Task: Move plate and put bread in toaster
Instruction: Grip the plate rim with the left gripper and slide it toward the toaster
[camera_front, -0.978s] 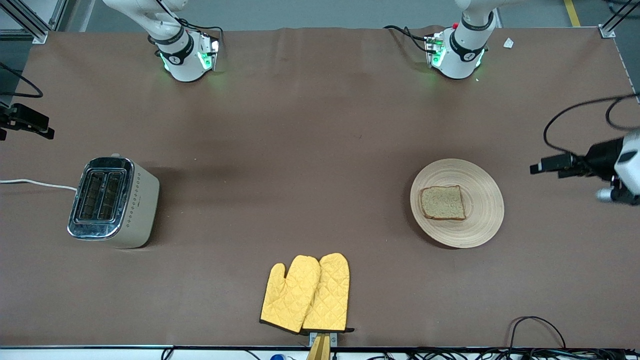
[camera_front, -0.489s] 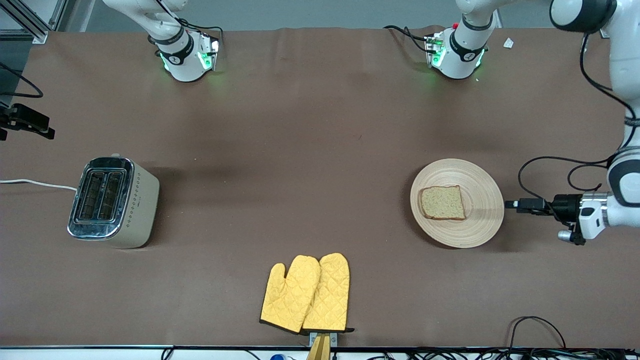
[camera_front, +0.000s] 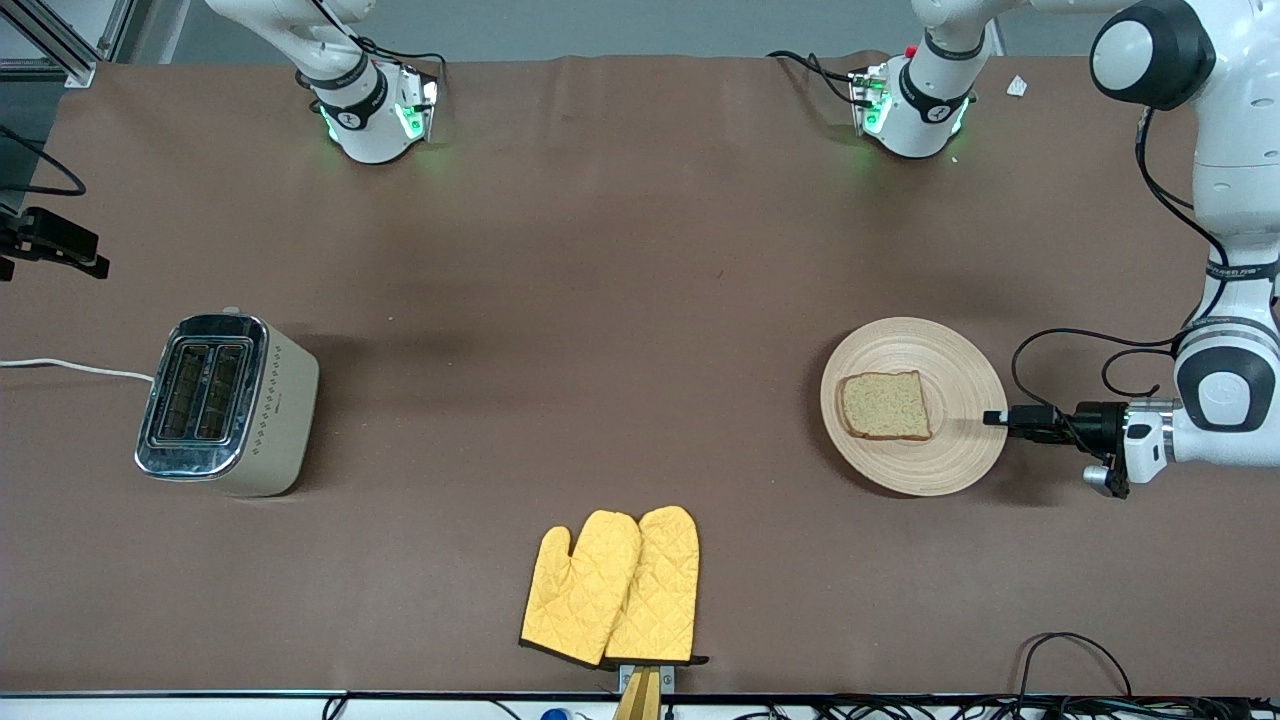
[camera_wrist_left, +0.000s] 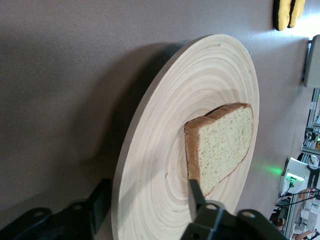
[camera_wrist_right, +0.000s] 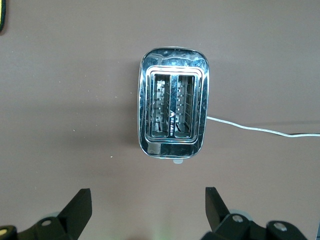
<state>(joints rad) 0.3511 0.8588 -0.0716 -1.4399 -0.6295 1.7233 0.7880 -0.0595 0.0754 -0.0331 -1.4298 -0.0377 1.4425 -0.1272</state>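
The light-wood plate (camera_front: 962, 452) lies toward the left arm's end of the table with the slice of bread (camera_front: 885, 405) on it. My left gripper (camera_front: 997, 418) is low at the plate's rim, on the side away from the toaster. It is open, with one finger (camera_wrist_left: 196, 191) over the plate (camera_wrist_left: 165, 150) close to the bread (camera_wrist_left: 225, 142) and the other finger (camera_wrist_left: 100, 200) outside the rim. The beige toaster (camera_front: 232, 405) stands toward the right arm's end, both slots empty. My right gripper (camera_wrist_right: 147, 206) is open and waits high over the table beside the toaster (camera_wrist_right: 173, 116).
A pair of yellow oven mitts (camera_front: 612, 587) lies at the table's edge nearest the front camera, midway along it. The toaster's white cord (camera_front: 70, 367) runs off the right arm's end of the table. Cables hang along the edge nearest the front camera.
My left gripper has come in from the table's end and moved up to the plate, its fingers now astride the rim. Plate, bread, toaster and right arm have not moved.
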